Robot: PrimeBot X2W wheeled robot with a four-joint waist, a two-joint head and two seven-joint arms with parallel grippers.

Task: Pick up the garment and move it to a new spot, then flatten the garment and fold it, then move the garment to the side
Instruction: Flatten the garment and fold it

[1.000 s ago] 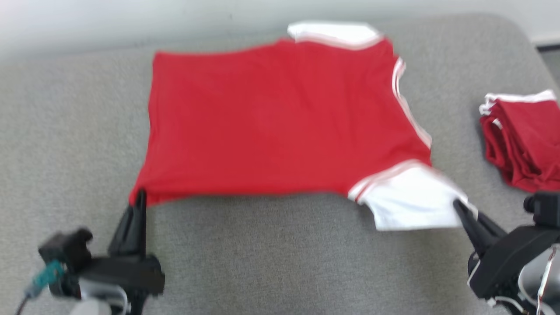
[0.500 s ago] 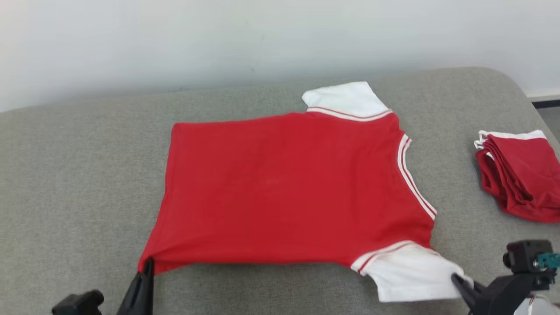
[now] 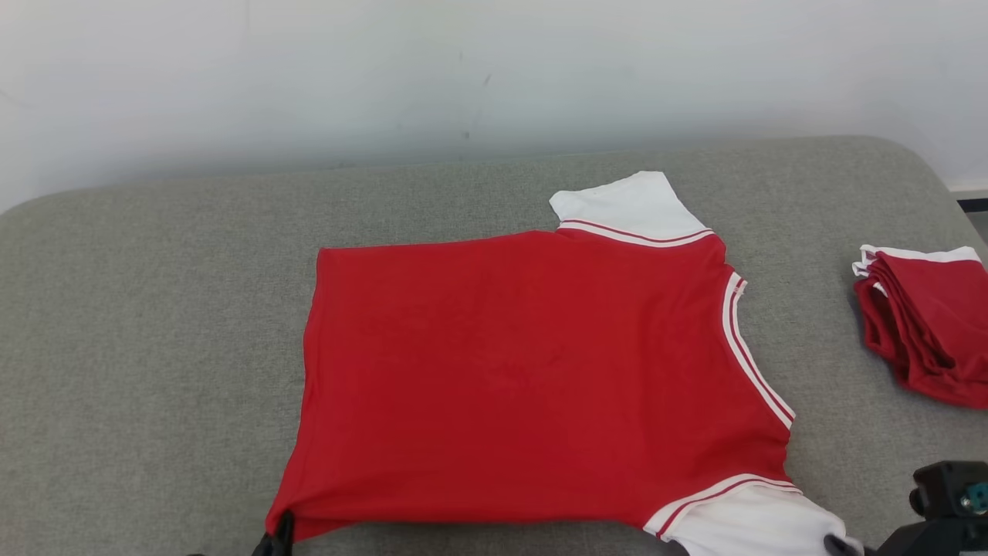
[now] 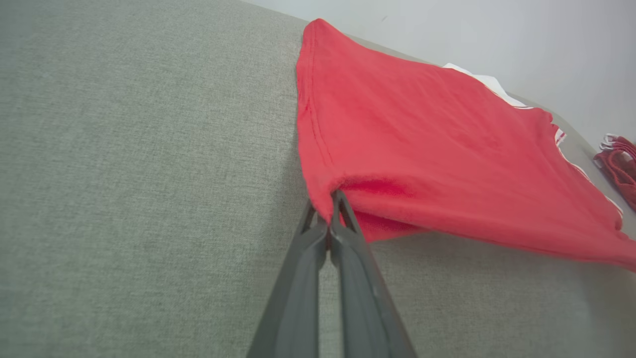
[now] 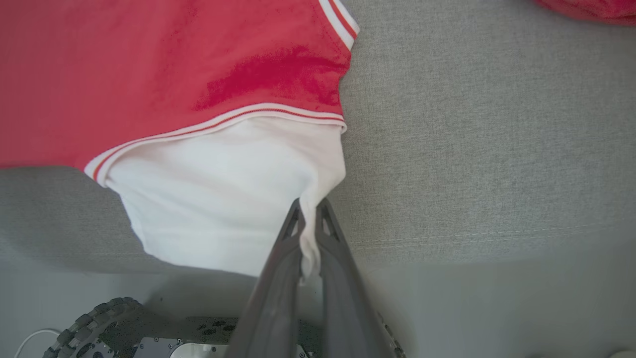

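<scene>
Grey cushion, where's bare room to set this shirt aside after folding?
Widest bare patch: left of the red T-shirt, to the grey cushion's edge. A band runs between shirt and wall. Crowded right: narrow gap before the folded red garments.

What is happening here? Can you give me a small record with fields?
surface: grey padded top
shirt: red with white sleeves, spread out on the top
left gripper: shut on the shirt's hem corner
right gripper: shut on the near sleeve
stack: folded red garments, lying apart at the right
stage: shirt spread out, not yet folded
</scene>
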